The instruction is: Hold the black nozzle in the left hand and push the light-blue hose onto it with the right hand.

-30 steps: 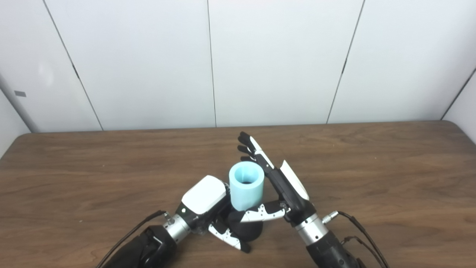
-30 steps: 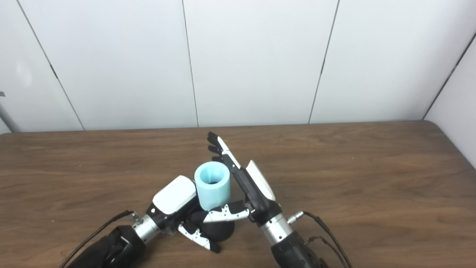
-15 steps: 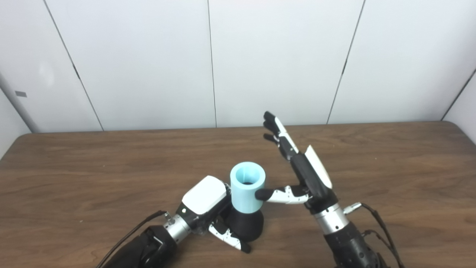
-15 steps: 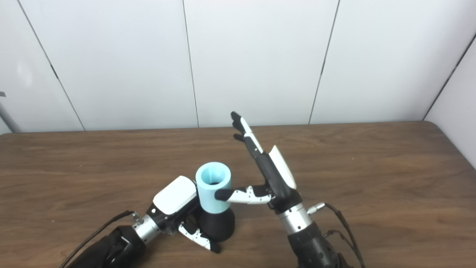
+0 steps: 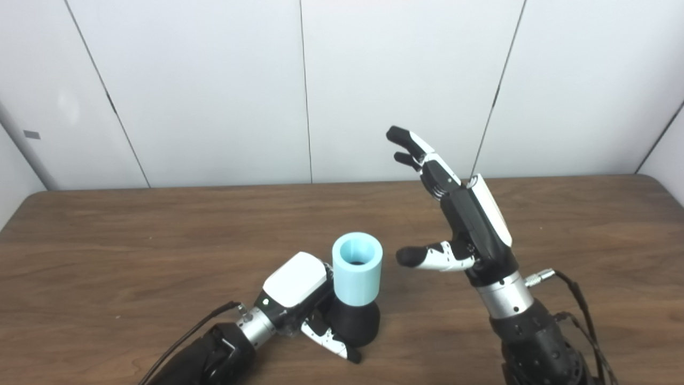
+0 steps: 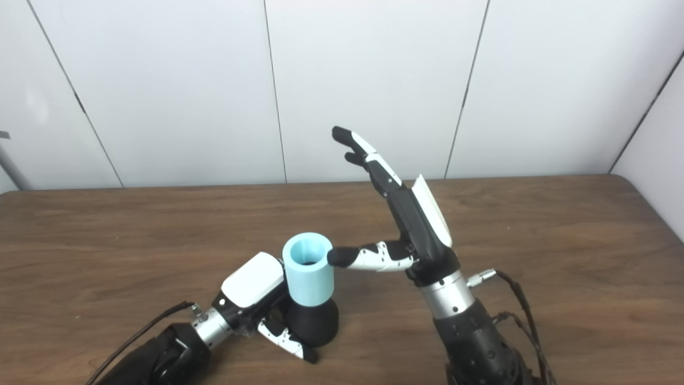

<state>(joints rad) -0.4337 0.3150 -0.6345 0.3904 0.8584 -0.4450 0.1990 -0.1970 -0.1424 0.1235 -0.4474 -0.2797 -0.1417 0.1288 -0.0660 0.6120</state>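
Light-blue hose upright, long axis vertical, seated over top of black nozzle w/ flared base on wood desk, near front edge. Left hand wrapped round nozzle from left, fingers closed on it, touching hose side. Right hand up & to right of hose, clear of it in left eye view, fingers spread & pointing up-left, thumb aimed at hose rim, holding nothing. Prob. hose already on; any further push needs right hand back left & down along vertical axis. No brands, labels or readable writing
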